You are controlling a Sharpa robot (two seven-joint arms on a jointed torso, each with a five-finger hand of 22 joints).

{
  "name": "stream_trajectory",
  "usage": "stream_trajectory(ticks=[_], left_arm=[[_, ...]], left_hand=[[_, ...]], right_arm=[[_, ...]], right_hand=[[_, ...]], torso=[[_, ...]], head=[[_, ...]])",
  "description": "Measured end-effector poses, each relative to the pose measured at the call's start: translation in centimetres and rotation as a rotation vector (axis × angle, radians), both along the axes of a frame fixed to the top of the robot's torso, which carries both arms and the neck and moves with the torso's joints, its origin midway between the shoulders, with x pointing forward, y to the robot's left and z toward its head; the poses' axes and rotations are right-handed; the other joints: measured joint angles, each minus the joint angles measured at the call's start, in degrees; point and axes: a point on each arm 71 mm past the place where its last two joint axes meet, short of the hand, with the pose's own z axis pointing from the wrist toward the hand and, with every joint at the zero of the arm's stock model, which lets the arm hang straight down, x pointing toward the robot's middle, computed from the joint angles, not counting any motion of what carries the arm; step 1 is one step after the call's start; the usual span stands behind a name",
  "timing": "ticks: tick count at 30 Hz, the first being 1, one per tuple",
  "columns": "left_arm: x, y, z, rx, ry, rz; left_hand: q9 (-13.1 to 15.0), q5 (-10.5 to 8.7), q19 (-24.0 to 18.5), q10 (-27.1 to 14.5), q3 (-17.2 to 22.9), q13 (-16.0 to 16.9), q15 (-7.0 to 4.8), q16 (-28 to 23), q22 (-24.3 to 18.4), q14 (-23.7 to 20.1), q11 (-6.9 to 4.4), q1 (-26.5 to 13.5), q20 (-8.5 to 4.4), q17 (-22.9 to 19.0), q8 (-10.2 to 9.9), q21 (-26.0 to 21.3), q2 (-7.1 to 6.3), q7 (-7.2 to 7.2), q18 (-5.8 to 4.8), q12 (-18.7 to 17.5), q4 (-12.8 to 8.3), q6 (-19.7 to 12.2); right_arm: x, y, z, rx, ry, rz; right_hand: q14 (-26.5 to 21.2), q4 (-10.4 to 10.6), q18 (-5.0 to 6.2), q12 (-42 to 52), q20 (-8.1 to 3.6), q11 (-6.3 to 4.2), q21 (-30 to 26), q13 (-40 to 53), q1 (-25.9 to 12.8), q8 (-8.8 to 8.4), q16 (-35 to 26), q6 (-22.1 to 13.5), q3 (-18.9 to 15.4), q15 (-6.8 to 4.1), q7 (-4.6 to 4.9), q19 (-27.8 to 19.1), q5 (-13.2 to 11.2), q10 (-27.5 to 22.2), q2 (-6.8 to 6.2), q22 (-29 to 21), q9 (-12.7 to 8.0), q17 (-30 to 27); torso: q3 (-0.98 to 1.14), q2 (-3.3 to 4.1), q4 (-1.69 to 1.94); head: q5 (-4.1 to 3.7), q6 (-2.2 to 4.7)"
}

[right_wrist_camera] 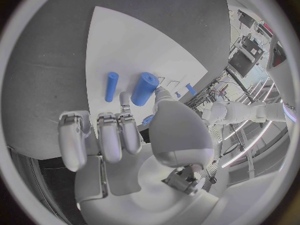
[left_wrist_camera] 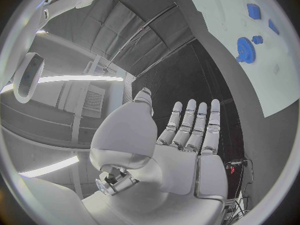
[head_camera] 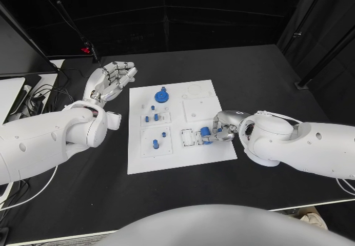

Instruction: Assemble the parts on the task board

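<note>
The white task board (head_camera: 177, 154) lies mid-table, also seen as the board (left_wrist_camera: 275, 85) and the board (right_wrist_camera: 131, 50). On it stand a blue gear (head_camera: 161, 96), the same gear (left_wrist_camera: 245, 49), a few small blue pegs (head_camera: 152, 118) and a blue piece (head_camera: 155, 144). My right hand (head_camera: 220, 130) rests at the board's right part and pinches a thick blue cylinder (head_camera: 205, 136) between thumb and finger. In the right wrist view the cylinder (right_wrist_camera: 145, 89) lies next to a thin blue rod (right_wrist_camera: 111, 86). My left hand (head_camera: 111, 79) hovers flat with fingers stretched, left of the board, holding nothing.
Square recessed plates (head_camera: 199, 109) mark the board's right half. Cables and a pale desk edge (head_camera: 37, 92) lie at the far left. Black table (head_camera: 244, 72) surrounds the board.
</note>
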Motion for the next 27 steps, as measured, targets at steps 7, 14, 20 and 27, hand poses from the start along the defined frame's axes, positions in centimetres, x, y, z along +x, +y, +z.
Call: stream_trajectory(ticks=[7, 14, 20, 27], left_arm=[[0.0, 0.0, 0.0, -0.001, 0.001, -0.002], [0.0, 0.0, 0.0, -0.001, 0.001, -0.002], [0.0, 0.1, 0.0, -0.001, 0.001, -0.001], [0.0, 0.0, 0.0, -0.001, 0.002, -0.002]], left_hand=[[0.0, 0.00, 0.0, 0.0, -0.1, 0.0, 0.00, 0.0, 0.0, 0.0, 0.00, 0.0, 0.00, 0.0, 0.0, 0.0, 0.00, 0.00, 0.00, 0.0, -0.1, 0.0], [0.0, 0.00, 0.0, 0.0, -0.1, 0.0, 0.00, 0.2, -0.1, 0.0, 0.00, 0.0, 0.00, -0.1, 0.0, 0.0, 0.00, 0.00, 0.00, 0.0, -0.1, 0.0], [0.0, 0.00, 0.0, 0.0, -0.1, 0.0, 0.00, 0.2, -0.1, 0.0, 0.00, 0.0, 0.00, -0.1, 0.0, 0.0, 0.00, 0.00, 0.00, 0.0, -0.1, 0.0], [0.0, 0.00, 0.0, 0.0, -0.1, 0.0, 0.00, 0.2, -0.1, 0.0, 0.00, 0.0, 0.00, -0.1, 0.0, 0.0, 0.00, 0.00, 0.00, 0.0, -0.1, 0.0]], right_arm=[[0.5, 0.5, -0.4, -0.013, 0.012, 0.003], [0.7, 0.7, -0.5, -0.013, 0.011, 0.002], [0.9, 0.9, -0.5, -0.009, 0.013, 0.001], [1.2, 1.1, -0.6, -0.007, 0.015, 0.000]], right_hand=[[0.0, 0.0, 0.00, 0.0, 0.00, 0.00, 0.0, 0.0, -0.1, -0.23, 0.0, 0.1, 0.0, 0.00, 0.13, 0.0, -0.3, 0.0, 1.00, 0.0, -0.1, 0.0], [0.0, 0.0, 0.00, 0.0, 0.00, 0.00, 0.0, 0.0, -0.1, -0.46, 0.0, 0.4, 0.0, 0.00, 0.35, 0.0, -0.3, 0.0, 1.45, 0.0, 0.0, 0.0], [0.0, 0.0, 0.00, 0.0, 0.00, 0.00, 0.0, 0.0, 0.2, -0.66, 0.0, 0.7, 0.0, 0.00, 0.34, 0.0, -0.3, 0.0, 1.68, 0.0, 0.1, 0.0], [0.0, 0.0, 0.00, 0.0, 0.00, 0.00, 0.0, 0.0, 0.7, -0.66, 0.0, 0.1, 0.0, 0.00, 0.20, 0.0, 0.5, 0.0, 2.19, 0.0, 6.6, 0.0]], torso=[[-0.01, 0.00, 0.00], [-0.01, 0.03, 0.00], [-0.02, 0.02, -0.04], [-0.02, 0.02, -0.07]], head=[[-0.07, 0.00], [-0.01, 0.00], [-0.09, 0.00], [-0.23, 0.00]])
